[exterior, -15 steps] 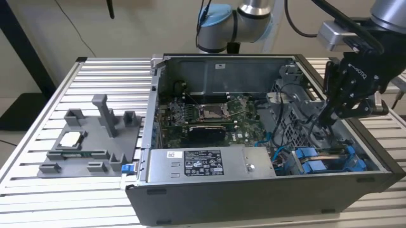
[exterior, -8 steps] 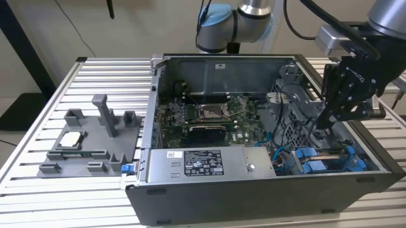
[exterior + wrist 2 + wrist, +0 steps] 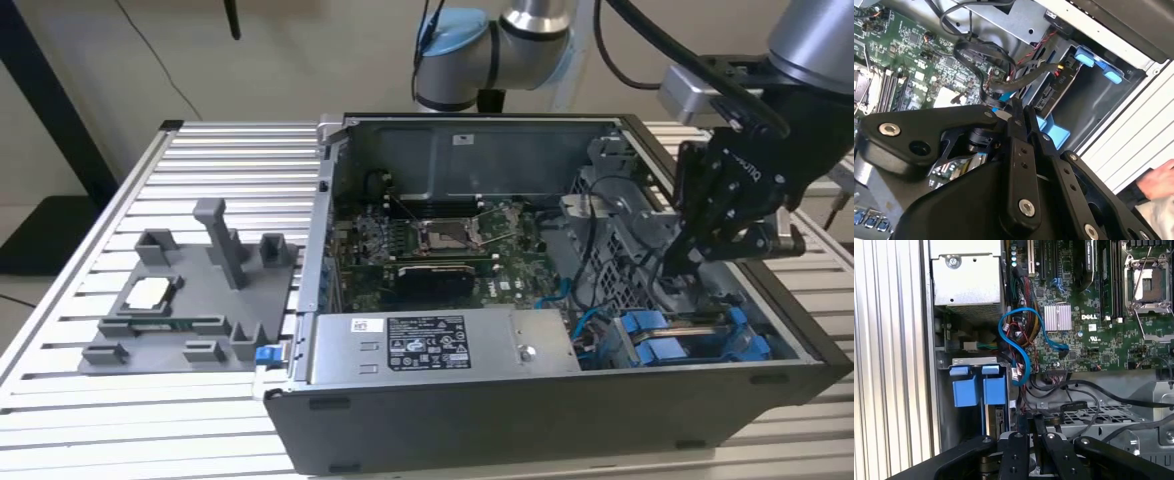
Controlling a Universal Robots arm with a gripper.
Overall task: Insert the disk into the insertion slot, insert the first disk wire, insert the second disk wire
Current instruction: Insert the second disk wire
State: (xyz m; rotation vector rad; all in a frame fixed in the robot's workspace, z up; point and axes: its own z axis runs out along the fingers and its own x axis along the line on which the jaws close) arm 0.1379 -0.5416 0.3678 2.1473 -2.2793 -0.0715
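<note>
The disk [image 3: 683, 335], in its blue carrier, sits inside the insertion slot [image 3: 727, 315] at the case's corner on the exterior view's right. Its blue handles [image 3: 979, 390] stick out of the grey cage. My gripper [image 3: 677, 262] hangs just above that cage. In both wrist views the black fingers [image 3: 1015, 117] are pressed together on the end of a disk wire. A small blue piece [image 3: 995, 109] shows beside the tips. A black wire [image 3: 1026, 77] runs to the disk's exposed connector edge [image 3: 1054, 92]. A blue wire [image 3: 1021, 355] loops over the board near the cage.
The open computer case [image 3: 534, 420] lies on a slatted table. The grey labelled power-supply box [image 3: 441, 345] fills its near side, and the motherboard [image 3: 441, 245] lies behind. A grey fixture plate [image 3: 187, 300] stands on the exterior view's left. A person's hand [image 3: 1159, 182] is beside the case.
</note>
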